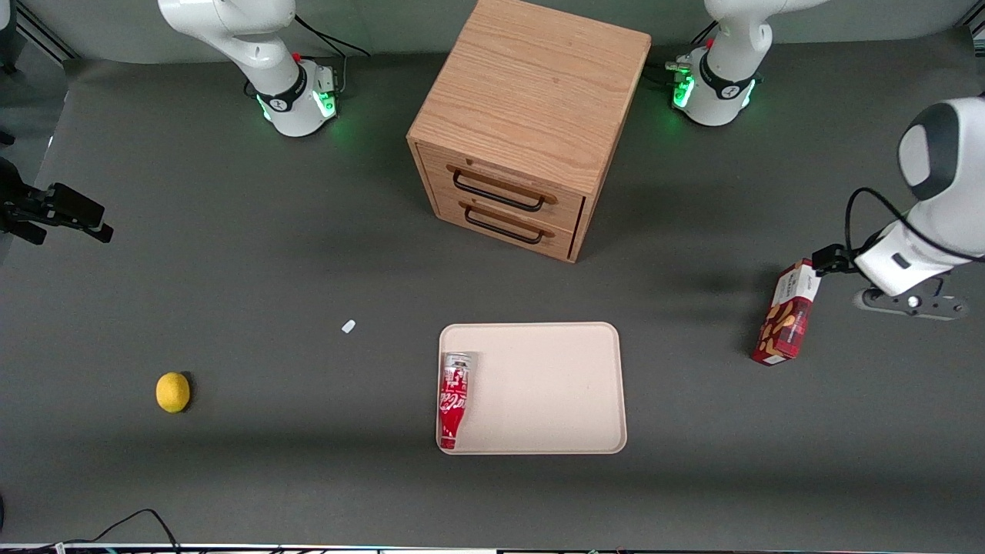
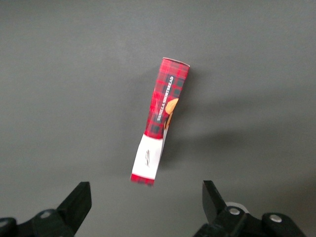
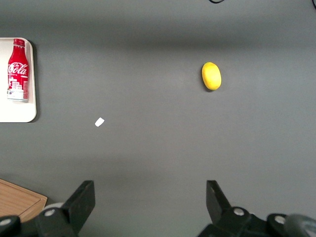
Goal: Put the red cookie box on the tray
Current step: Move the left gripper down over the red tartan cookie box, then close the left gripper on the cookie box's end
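Note:
The red cookie box (image 1: 786, 317) rests on the grey mat toward the working arm's end of the table, well apart from the tray (image 1: 554, 385). It is dark red tartan with a white end panel. My left gripper (image 1: 831, 260) hovers just past that white end, a little farther from the front camera than the box. In the left wrist view the gripper (image 2: 145, 201) is open, with nothing between its fingers (image 2: 79, 202). The red cookie box (image 2: 161, 118) lies ahead of the fingertips, untouched. The tray is cream and flat, nearer the front camera than the cabinet.
A red cola bottle (image 1: 454, 398) lies in the tray along the edge nearest the parked arm's end. A wooden drawer cabinet (image 1: 523, 131) stands mid-table. A yellow lemon (image 1: 173, 392) and a small white scrap (image 1: 348, 326) lie toward the parked arm's end.

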Robot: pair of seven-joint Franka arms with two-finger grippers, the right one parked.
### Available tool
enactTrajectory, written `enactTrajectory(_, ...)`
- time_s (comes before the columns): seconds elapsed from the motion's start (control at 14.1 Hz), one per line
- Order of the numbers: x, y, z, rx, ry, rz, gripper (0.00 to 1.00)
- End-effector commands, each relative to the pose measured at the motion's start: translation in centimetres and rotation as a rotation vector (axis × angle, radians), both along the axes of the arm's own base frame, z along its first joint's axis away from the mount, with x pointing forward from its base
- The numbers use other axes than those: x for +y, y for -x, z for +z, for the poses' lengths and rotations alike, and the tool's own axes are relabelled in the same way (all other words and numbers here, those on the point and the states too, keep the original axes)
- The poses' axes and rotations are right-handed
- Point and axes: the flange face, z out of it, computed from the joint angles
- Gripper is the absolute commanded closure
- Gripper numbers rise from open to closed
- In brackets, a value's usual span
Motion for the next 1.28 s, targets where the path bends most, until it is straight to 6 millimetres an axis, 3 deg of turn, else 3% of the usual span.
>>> enactTrajectory(0.0,0.3,0.1,-3.7,-0.018,-0.005,-0.081,0.0)
enactTrajectory(0.5,0.2,0.9,-13.1,-0.053,0.031,-0.103,0.0)
enactTrajectory(0.85,-0.1,0.6,-16.5,-0.058,0.045,-0.119,0.0)
enactTrajectory(1.2,1.1,0.6,-17.4,-0.066,0.041,-0.123,0.01)
